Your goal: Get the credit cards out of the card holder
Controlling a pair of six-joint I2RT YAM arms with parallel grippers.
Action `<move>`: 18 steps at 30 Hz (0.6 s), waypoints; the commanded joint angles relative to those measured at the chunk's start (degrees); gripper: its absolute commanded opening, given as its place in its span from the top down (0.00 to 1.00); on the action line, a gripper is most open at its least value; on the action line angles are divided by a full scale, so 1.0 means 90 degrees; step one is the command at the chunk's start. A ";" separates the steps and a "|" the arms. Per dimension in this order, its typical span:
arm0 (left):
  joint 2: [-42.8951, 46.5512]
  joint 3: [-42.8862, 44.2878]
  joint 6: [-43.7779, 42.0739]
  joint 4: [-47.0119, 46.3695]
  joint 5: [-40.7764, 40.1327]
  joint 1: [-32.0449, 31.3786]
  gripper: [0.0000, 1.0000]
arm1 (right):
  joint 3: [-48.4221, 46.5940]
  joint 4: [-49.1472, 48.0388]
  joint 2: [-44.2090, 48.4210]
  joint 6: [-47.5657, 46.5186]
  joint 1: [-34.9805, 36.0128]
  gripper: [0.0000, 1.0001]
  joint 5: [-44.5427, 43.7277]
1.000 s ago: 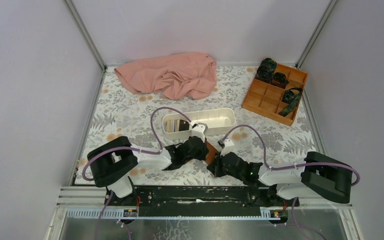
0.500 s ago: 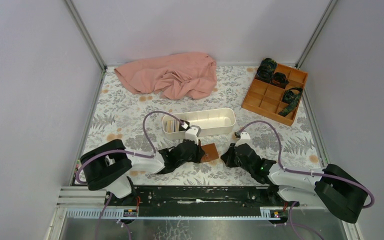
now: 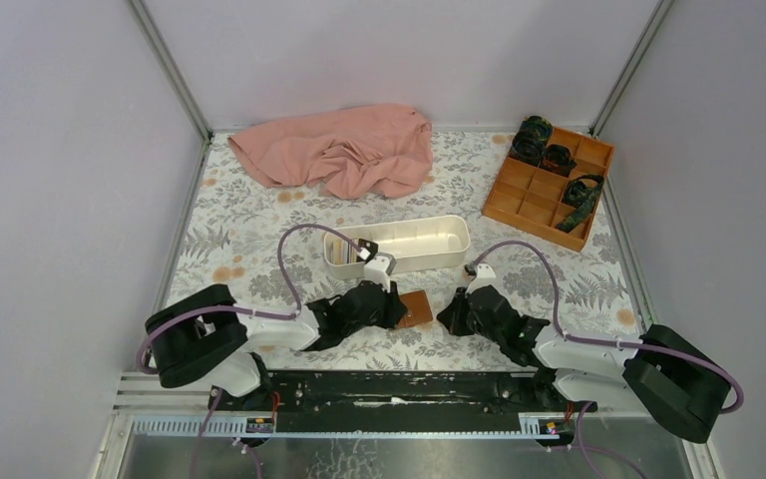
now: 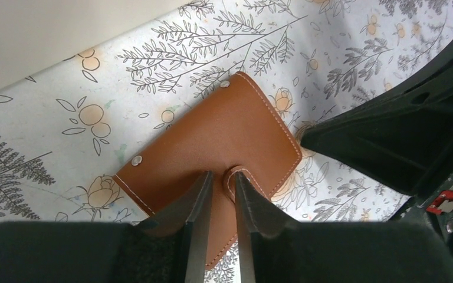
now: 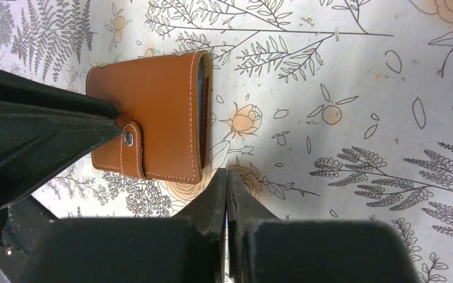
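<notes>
The brown card holder (image 3: 418, 307) lies closed and flat on the floral table between the two grippers. My left gripper (image 4: 221, 177) sits low over it, jaws a narrow gap apart, with the rounded snap tab (image 4: 240, 175) at the gap against the right finger. The holder (image 4: 212, 138) is not lifted. My right gripper (image 5: 227, 172) is shut and empty, just off the holder's (image 5: 153, 112) open side, where a dark edge shows inside. Credit cards (image 3: 342, 249) stand stacked in the left end of the white tray (image 3: 439, 261).
A crumpled pink cloth (image 3: 339, 150) lies at the back. An orange compartmented box (image 3: 544, 195) with dark bands stands at the back right. The white tray sits just beyond the left gripper (image 3: 395, 302). The right gripper (image 3: 451, 315) is a little right of the holder.
The holder went from tilted between both grippers to flat on the table. The right arm drew back to the right. The left jaws have just parted slightly.
</notes>
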State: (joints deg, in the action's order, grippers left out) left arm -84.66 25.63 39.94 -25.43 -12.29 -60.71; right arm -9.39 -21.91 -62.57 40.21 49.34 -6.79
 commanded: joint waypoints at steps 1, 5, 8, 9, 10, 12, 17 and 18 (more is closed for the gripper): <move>0.0215 0.0372 -0.0290 0.0481 -0.0050 -0.0013 0.70 | 0.0262 -0.0161 0.0179 0.0168 -0.0033 1.00 0.0175; 0.0122 0.0541 -0.0563 0.0543 -0.0311 0.0082 0.62 | 0.0495 -0.0578 0.0088 0.0440 0.0045 1.00 0.0326; -0.0023 0.0600 -0.0643 0.0483 -0.0222 0.0344 0.62 | 0.0406 -0.0581 -0.0155 0.0572 0.0533 1.00 -0.0037; -0.0026 0.0591 -0.0653 0.0427 -0.0150 0.0445 0.62 | 0.0314 -0.0522 -0.0253 0.0608 0.0764 1.00 -0.0241; -0.0024 0.0572 -0.0665 0.0364 -0.0086 0.0530 0.62 | 0.0233 -0.0519 -0.0378 0.0651 0.0949 1.00 -0.0380; 0.0006 0.0549 -0.0695 0.0330 -0.0081 0.0643 0.61 | 0.0175 -0.0762 -0.0637 0.0820 0.1195 1.00 -0.0424; -0.0013 0.0529 -0.0806 0.0454 -0.0345 0.0750 0.61 | 0.0137 -0.1281 -0.1225 0.0984 0.1324 1.00 -0.0423; -0.0040 0.0497 -0.0816 0.0473 -0.0409 0.0779 0.61 | 0.0133 -0.1276 -0.1240 0.0982 0.1324 1.00 -0.0454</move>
State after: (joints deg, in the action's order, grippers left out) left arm -84.49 29.93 34.70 -21.41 -13.43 -54.30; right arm -8.03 -35.05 -70.85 47.88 60.51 -8.51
